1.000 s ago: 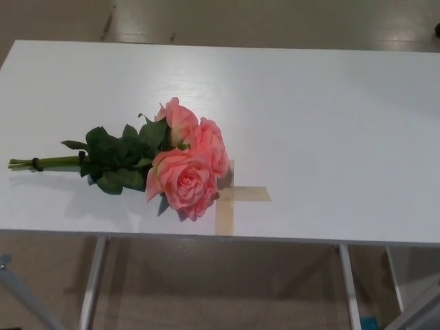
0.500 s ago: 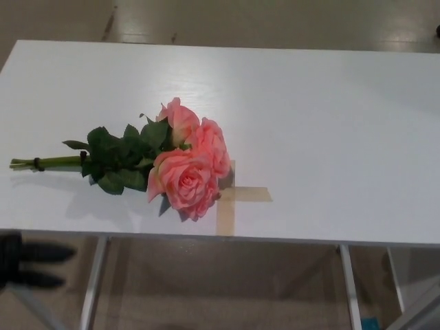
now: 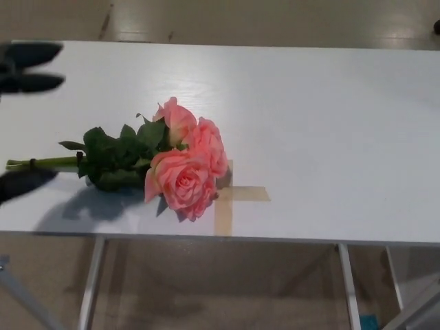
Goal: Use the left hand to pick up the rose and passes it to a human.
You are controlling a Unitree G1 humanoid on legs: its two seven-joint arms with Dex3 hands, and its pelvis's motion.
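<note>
Left hand (image 3: 24, 117), black and blurred, sits at the 9 o'clock edge of the head view: two thick fingers (image 3: 31, 53) up near 10 o'clock, thumb low near 8 o'clock. Spread wide, holding nothing. Right hand not in view.

Bunch of three pink fabric-looking roses with dark green leaves and bound green stems (image 3: 148, 158) lies flat on the white rectangular table (image 3: 330, 124), left of centre. Blooms point toward 4 o'clock, their tips touching a cross of tan masking tape (image 3: 237, 196). Stem ends reach out to 9 o'clock, passing between the fingers and the thumb, just above the thumb. No contact that I can make out.

Step, as I judge it: approach for the grasp, nothing lifted yet.

Next move calls for the hand to settle around the stems near the dark tie, close firmly, then lift. Thin stems lying flat could slip or roll; leaves may snag. No person visible to receive.
</note>
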